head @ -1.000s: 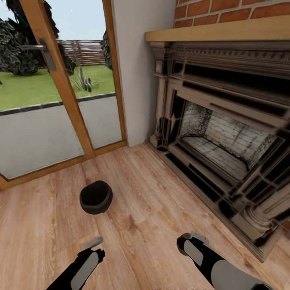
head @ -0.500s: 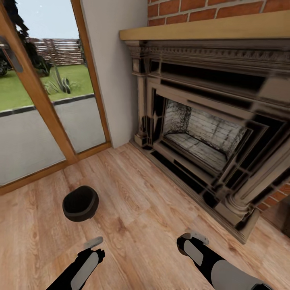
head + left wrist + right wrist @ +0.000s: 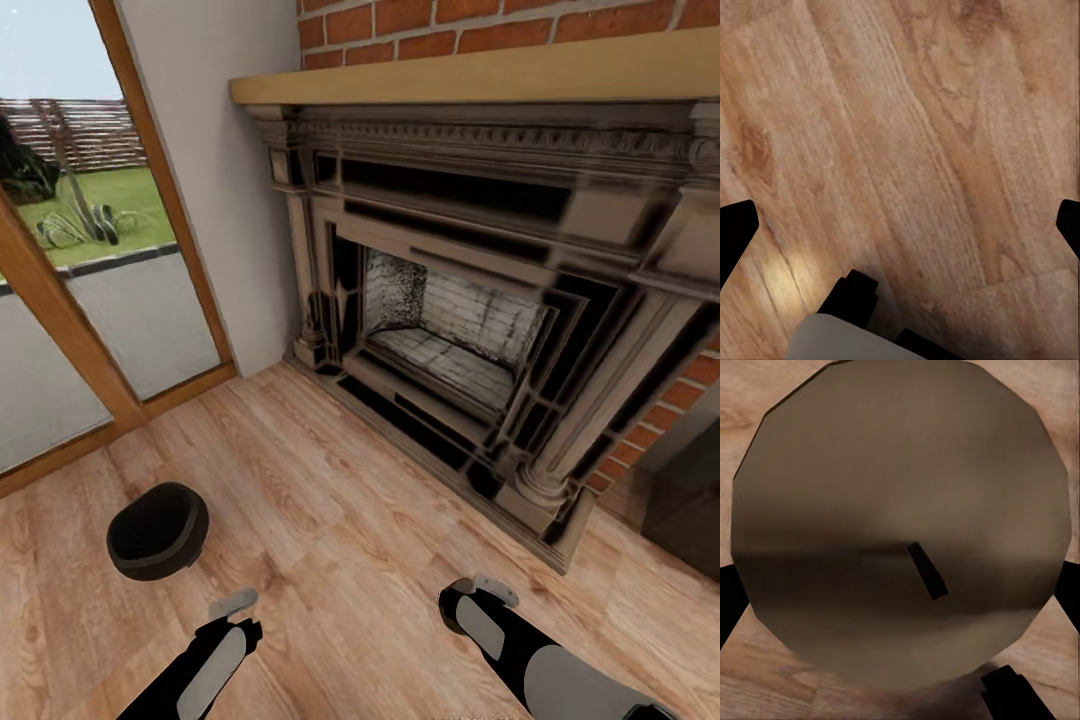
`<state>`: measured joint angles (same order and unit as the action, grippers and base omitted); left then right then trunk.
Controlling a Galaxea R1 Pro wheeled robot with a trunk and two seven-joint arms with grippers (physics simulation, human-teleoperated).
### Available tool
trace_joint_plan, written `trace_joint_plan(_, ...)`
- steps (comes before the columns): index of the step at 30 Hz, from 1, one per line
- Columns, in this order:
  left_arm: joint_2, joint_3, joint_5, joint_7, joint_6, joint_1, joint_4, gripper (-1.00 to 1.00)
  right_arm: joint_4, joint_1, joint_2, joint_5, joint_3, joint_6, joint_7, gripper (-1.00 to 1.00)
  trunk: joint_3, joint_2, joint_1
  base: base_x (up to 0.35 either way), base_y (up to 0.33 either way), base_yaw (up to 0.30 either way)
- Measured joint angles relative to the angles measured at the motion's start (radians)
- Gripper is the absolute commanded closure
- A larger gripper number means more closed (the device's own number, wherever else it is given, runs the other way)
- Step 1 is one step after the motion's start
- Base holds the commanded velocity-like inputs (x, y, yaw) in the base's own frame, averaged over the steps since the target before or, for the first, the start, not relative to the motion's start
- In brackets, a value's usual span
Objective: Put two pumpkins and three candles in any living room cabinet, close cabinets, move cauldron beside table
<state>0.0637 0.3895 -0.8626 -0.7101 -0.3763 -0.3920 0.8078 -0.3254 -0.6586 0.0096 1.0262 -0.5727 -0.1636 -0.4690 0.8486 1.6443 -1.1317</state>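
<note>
We see the cauldron on the wooden floor at near left, black, mouth tipped toward us, well apart from the fireplace at far right. A glass door stands at far left. A dark unit shows at the right edge; we cannot tell whether it is the cabinet.

The left gripper hangs just right of the cauldron and nearer to us, not touching it. In the left wrist view its fingertips stand wide at the picture's edges with bare floor between: jaws released, holding nothing. The right gripper hangs over bare floor in the head view. In the right wrist view a round brown disc lies between the dark finger tips at both edges: jaws spread around it, holding it. We cannot name the disc.

Judgement: the step in hand is the turn right, away from the cauldron and toward the dark unit, with the disc held in the right gripper. To take the cauldron later, we would square the base to the pot, bring the left jaws over the rim, pinch one wall, and lift it clear of the floor. Risk: the round belly may roll if nudged.
</note>
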Motion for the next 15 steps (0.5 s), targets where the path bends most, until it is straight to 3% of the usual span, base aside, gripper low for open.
trace_joint_plan(15, 0.000, 0.000, 0.000, 0.000, 0.000, 0.000, 0.000, -1.00, 0.000, 0.000, 0.000, 0.000, 0.000, 0.000, 0.000, 1.00, -0.011, 0.000, 0.000, 0.000, 0.000, -0.277)
